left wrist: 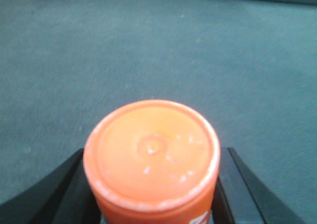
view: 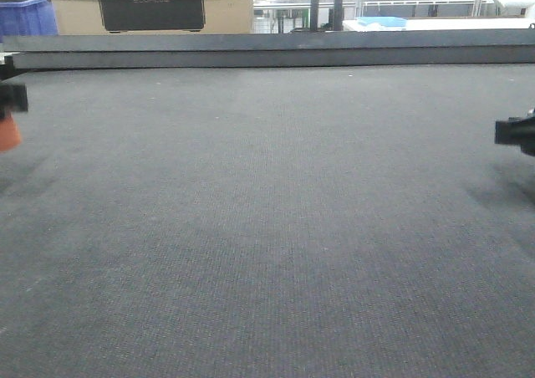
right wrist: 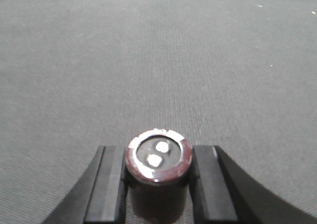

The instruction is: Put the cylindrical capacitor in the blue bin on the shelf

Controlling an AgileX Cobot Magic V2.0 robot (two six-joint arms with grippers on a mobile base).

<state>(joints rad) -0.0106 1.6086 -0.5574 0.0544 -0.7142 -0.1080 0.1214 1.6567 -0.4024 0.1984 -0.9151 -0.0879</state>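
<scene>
Though blurry, orange cylindrical capacitor (left wrist: 151, 154), perhaps scuffed.

Left gripper (left wrist: 153, 194): two matte black fingers (left wrist: 54, 196), wedge-shaped, broad at the base and narrowed toward the tip, with flat inner faces and straight, sharp outer edges. Right gripper (right wrist: 158, 184): two black fingers (right wrist: 247, 209) of the same tapered form, curved along the outer edge, each lined on the inside with a rectangular black pad (right wrist: 106, 184), squared at the corners and dull in finish. In the front-facing view both grippers are seen only as blocky black parts at the frame's side edges, blurred.
</scene>
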